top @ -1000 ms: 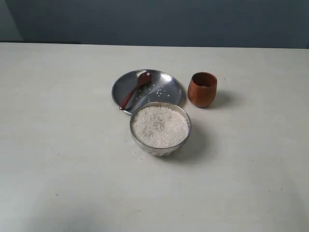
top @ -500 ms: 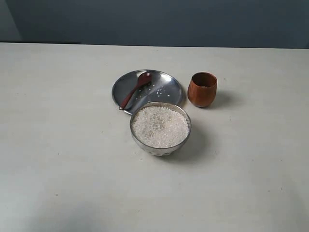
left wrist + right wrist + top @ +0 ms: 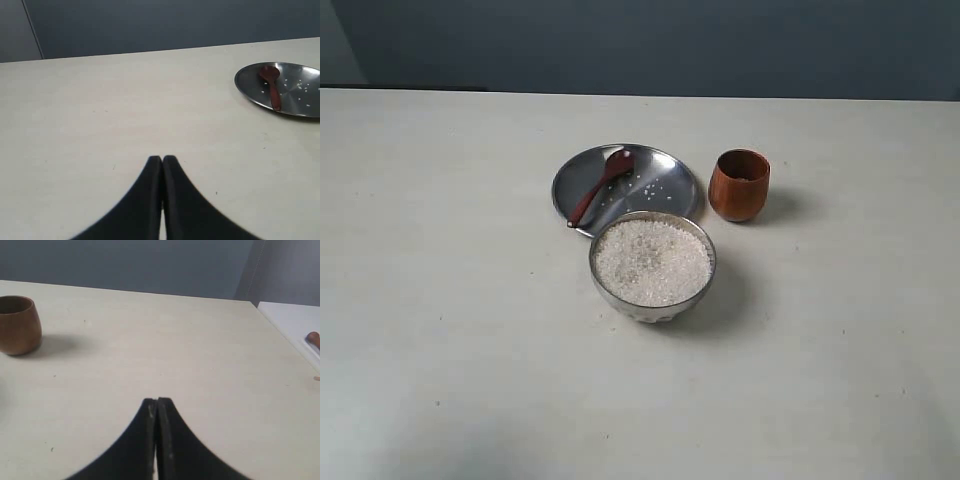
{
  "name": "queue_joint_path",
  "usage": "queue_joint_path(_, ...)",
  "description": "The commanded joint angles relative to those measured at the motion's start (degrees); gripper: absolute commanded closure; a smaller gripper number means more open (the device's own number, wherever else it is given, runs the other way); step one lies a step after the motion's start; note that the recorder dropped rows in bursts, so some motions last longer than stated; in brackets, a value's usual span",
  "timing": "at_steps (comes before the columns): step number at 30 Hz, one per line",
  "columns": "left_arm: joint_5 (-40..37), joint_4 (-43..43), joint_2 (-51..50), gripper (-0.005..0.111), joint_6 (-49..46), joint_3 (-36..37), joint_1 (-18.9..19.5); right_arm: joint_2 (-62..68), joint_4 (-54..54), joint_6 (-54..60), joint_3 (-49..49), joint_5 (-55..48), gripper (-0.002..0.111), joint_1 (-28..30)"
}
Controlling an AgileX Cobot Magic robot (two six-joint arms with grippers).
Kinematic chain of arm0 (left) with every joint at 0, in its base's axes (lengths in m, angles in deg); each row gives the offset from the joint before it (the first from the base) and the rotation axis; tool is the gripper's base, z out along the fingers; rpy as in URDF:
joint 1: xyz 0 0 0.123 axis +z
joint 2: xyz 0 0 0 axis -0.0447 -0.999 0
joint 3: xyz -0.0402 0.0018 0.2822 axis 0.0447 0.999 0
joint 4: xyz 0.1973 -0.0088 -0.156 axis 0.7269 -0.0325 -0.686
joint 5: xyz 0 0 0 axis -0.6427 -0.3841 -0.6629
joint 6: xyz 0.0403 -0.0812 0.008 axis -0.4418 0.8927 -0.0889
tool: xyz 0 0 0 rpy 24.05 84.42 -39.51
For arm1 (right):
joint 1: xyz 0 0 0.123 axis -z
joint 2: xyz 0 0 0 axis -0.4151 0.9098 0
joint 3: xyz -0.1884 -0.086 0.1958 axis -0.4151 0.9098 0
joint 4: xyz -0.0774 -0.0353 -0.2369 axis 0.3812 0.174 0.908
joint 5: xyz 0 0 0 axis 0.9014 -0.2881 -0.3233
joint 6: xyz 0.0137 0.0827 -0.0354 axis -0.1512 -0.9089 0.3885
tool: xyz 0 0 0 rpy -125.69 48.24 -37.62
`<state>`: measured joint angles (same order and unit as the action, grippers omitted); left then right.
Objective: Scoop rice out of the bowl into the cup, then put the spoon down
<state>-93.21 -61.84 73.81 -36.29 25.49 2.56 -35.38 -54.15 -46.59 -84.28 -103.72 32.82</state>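
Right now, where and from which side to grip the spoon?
Probably the spoon handle's end at the plate rim, from above with the left tool: that end points toward its side, while the head lies low in the plate.

Bowl [image 3: 652,300] & plate [image 3: 665,170]: shiny steel. Cup [image 3: 739,185], spoon [image 3: 600,187]: smooth reddish wood. Table [image 3: 440,300]: matt, pale. Rice [image 3: 652,262]: grainy white.

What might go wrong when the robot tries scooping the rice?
The rice fills the bowl nearly to its rim, so digging in may push grains over the edge. The spoon lies on the shiny plate, so it might slip when grabbed. The cup has a narrow mouth, so some rice could miss it.
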Motion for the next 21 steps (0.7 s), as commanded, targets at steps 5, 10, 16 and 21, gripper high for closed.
queue_joint_path(5, 0.80, -0.20, 0.29, 0.106, -3.15, 0.30, -0.10, -0.23, 0.32, 0.36, 0.12, 0.64, 0.108, 0.23)
queue_joint_path(10, 0.80, -0.20, 0.29, 0.106, -3.15, 0.30, -0.10, -0.23, 0.32, 0.36, 0.12, 0.64, 0.108, 0.23)
queue_joint_path(16, 0.80, -0.20, 0.29, 0.106, -3.15, 0.30, -0.10, -0.23, 0.15, 0.36, 0.12, 0.76, 0.108, 0.23)
queue_joint_path(21, 0.80, -0.20, 0.29, 0.106, -3.15, 0.30, -0.10, -0.23, 0.15, 0.36, 0.12, 0.76, 0.108, 0.23)
